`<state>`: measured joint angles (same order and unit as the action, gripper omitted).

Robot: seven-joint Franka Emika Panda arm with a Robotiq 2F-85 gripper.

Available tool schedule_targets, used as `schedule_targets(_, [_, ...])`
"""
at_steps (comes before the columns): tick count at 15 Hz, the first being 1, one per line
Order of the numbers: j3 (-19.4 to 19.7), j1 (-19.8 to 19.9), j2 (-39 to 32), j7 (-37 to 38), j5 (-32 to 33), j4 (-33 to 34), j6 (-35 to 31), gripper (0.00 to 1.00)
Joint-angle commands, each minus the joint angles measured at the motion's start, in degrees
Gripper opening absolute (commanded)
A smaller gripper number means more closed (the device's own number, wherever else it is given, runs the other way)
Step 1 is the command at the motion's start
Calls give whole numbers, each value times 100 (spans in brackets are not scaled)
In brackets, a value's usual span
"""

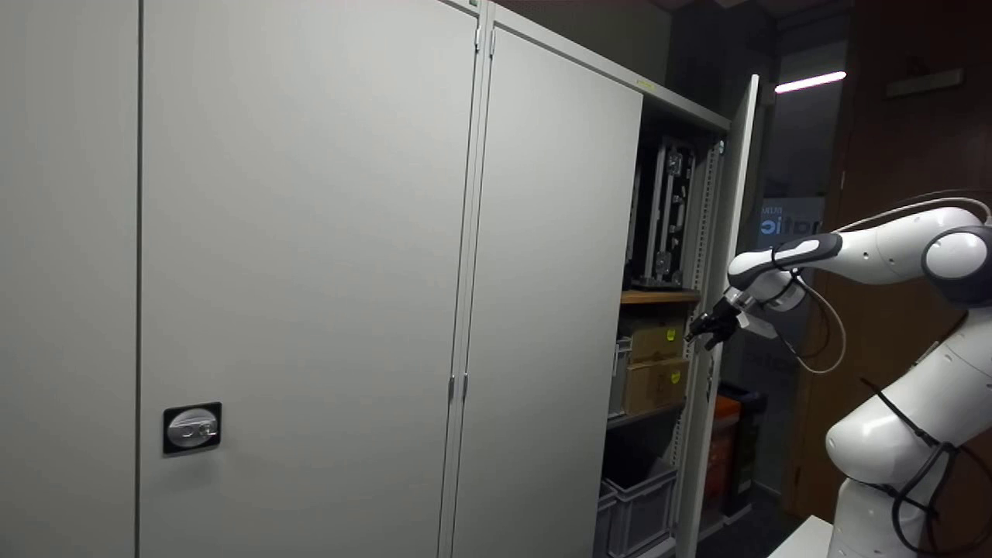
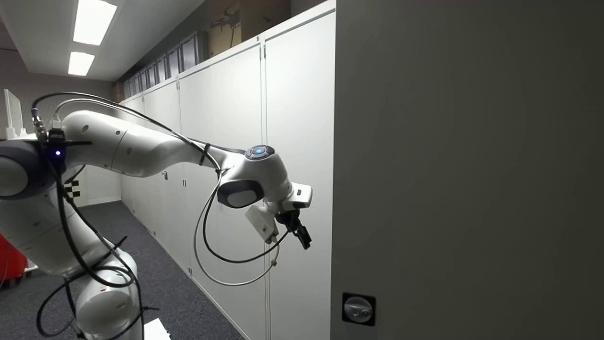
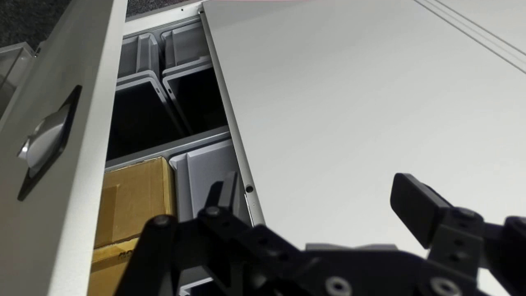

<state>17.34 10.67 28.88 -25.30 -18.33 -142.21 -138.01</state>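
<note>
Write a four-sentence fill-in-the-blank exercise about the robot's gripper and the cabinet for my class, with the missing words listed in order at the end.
1. The gripper holds ____, its jaws standing apart.
2. In the wrist view, the silver handle sits on the cabinet door that stands ____.
3. The brown boxes are made of ____.
4. In an exterior view, the crates on the level below those boxes are coloured ____.

Missing words: nothing; open; cardboard; grey.

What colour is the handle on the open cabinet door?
Silver-grey; the door handle shows best in the wrist view.
</note>
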Motion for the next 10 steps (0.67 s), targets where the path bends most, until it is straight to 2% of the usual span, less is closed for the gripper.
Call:
schedule_targets(1, [-102, -176, -65, 345, 207, -52, -480, 100])
schedule_targets(10, [-421, -380, -409, 1032, 282, -59, -1470, 100])
